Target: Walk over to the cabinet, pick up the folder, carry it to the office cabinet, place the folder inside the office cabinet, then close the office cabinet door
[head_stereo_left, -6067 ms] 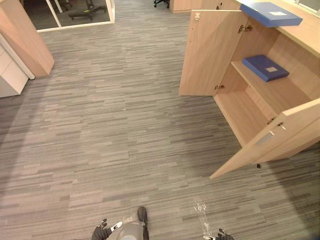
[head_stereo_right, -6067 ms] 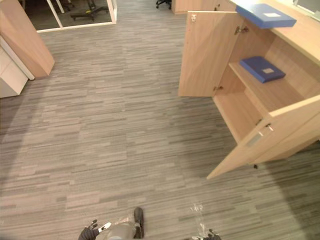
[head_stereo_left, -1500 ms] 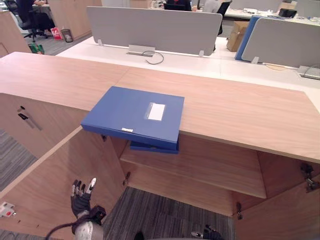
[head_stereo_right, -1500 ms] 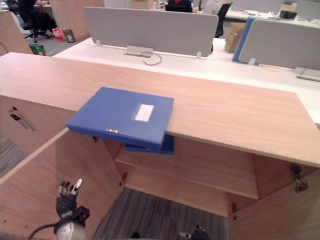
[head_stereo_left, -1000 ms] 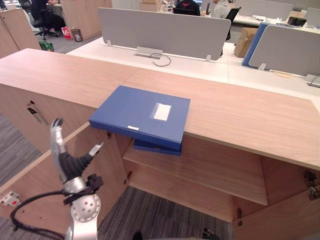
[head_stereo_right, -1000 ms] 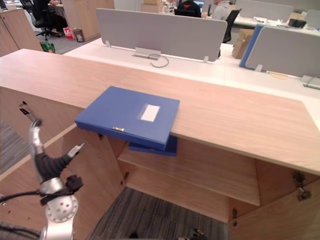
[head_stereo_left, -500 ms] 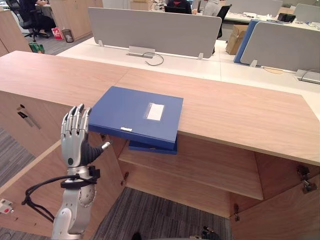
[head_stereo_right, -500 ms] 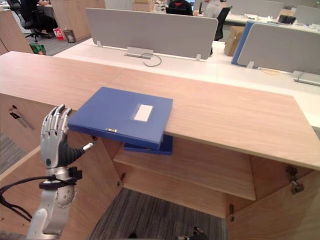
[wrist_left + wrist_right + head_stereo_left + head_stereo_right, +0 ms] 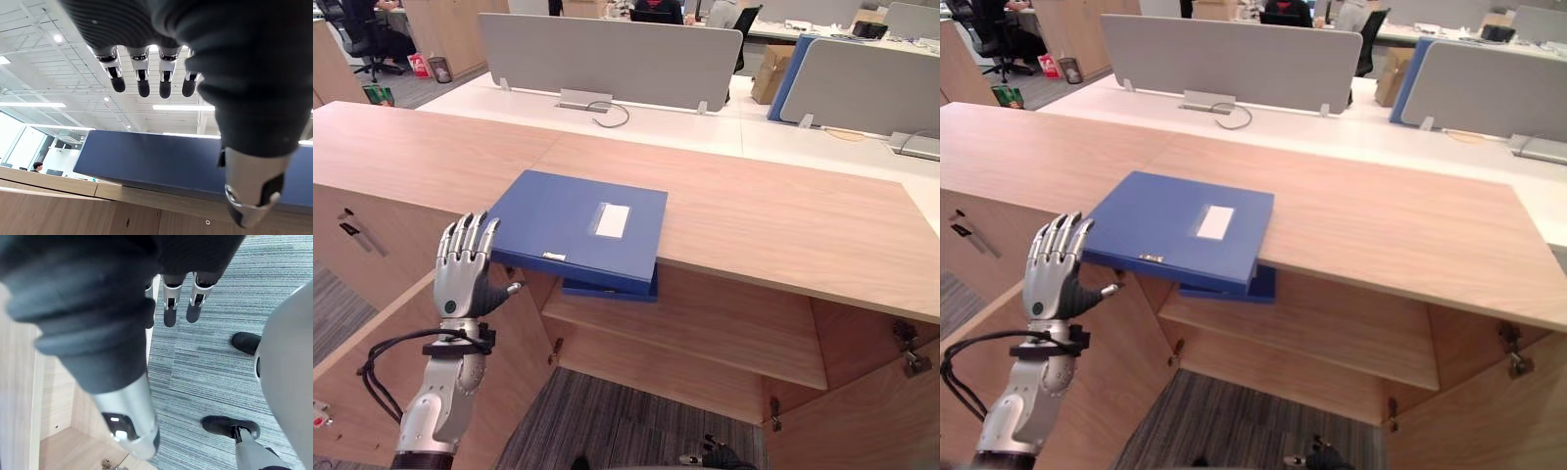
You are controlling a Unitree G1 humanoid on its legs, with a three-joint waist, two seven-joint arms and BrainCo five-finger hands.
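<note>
A blue folder (image 9: 582, 225) with a white label lies flat on the wooden cabinet top (image 9: 783, 220), its near edge overhanging the front. A second blue folder (image 9: 612, 288) rests on the shelf (image 9: 705, 323) just below it. My left hand (image 9: 463, 272) is raised with straight fingers, open, just left of the top folder's near-left corner and apart from it. In the left wrist view its fingers (image 9: 142, 78) point past the folder's dark blue side (image 9: 156, 161). My right hand (image 9: 710, 456) hangs low, and its relaxed fingers (image 9: 168, 303) point down over the carpet.
The cabinet's left door (image 9: 372, 372) stands open beside my left arm, and its right door (image 9: 867, 421) is open at the lower right. White desks with grey partition screens (image 9: 607, 54) stand behind the cabinet. People sit at the far desks.
My left hand has risen from low by the open door to the folder's near-left corner, fingers now spread upward. The folders have not moved. The right hand stays low.
</note>
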